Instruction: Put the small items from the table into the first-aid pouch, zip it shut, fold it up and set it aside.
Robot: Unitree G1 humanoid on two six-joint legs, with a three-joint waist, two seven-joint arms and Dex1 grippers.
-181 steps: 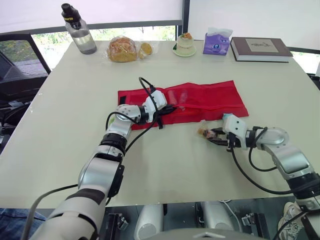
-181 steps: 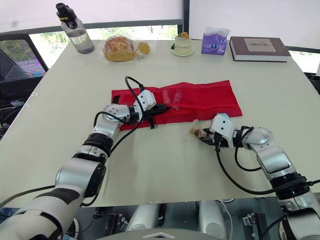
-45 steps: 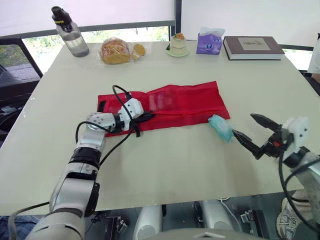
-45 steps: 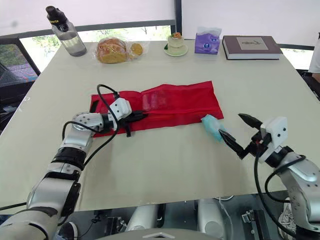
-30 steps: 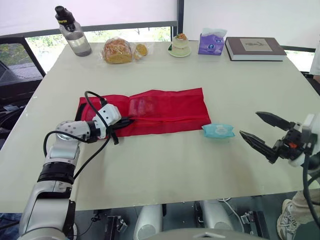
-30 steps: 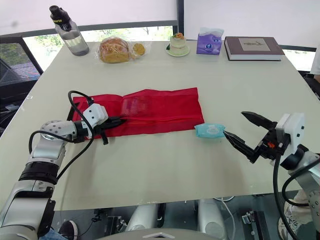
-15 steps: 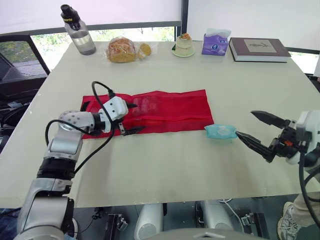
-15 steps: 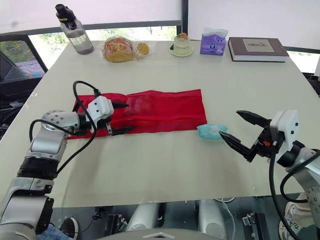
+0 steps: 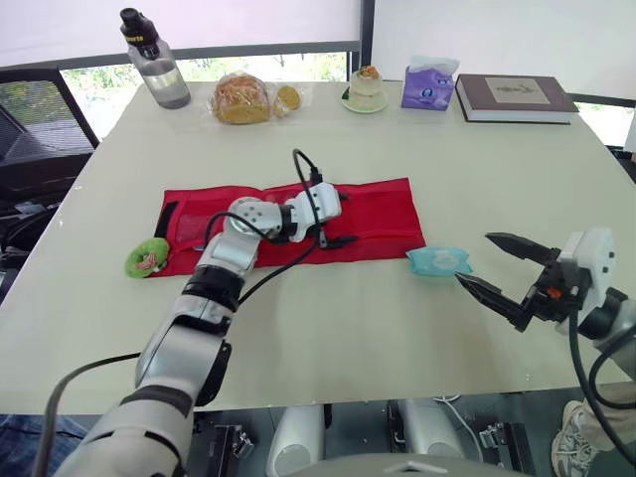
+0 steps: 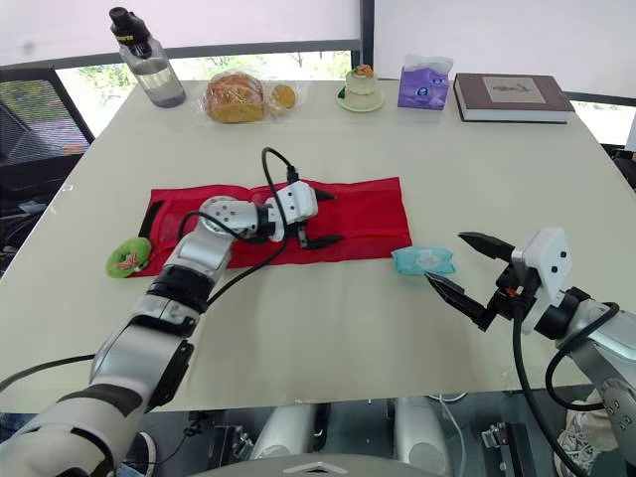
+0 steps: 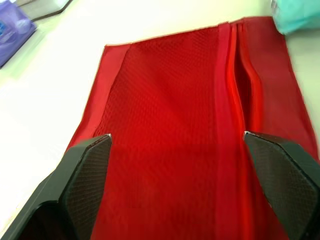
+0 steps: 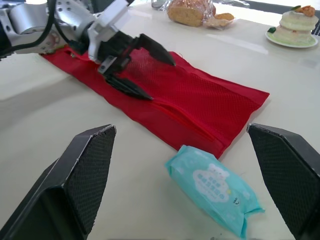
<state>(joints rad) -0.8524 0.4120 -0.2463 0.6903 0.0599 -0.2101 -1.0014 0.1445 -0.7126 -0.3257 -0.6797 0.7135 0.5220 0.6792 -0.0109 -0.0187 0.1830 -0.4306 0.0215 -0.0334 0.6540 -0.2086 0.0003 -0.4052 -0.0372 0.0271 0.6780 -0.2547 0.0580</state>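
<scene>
The red mesh first-aid pouch [image 9: 388, 214] lies flat and unfolded across the middle of the table. My left gripper [image 9: 350, 219] hovers over its middle, open with nothing between the fingers [image 11: 85, 170]. The zip line [image 11: 234, 95] runs along the pouch between them. A teal wipes packet [image 9: 438, 261] lies just off the pouch's right end. My right gripper [image 9: 475, 259] is open a little to the right of the packet, not touching it. A small green item [image 9: 147, 256] rests by the pouch's left end.
Along the far edge stand a water bottle [image 9: 156, 60], bagged bread [image 9: 243, 97], a small cake on a plate [image 9: 368, 87], a purple tissue pack [image 9: 429, 84] and a book [image 9: 517, 97]. A black chair [image 9: 40, 129] is at the left.
My left gripper has opened and moved right from the pouch's left end to its middle. The green item now shows where that arm lay. The right gripper stays open.
</scene>
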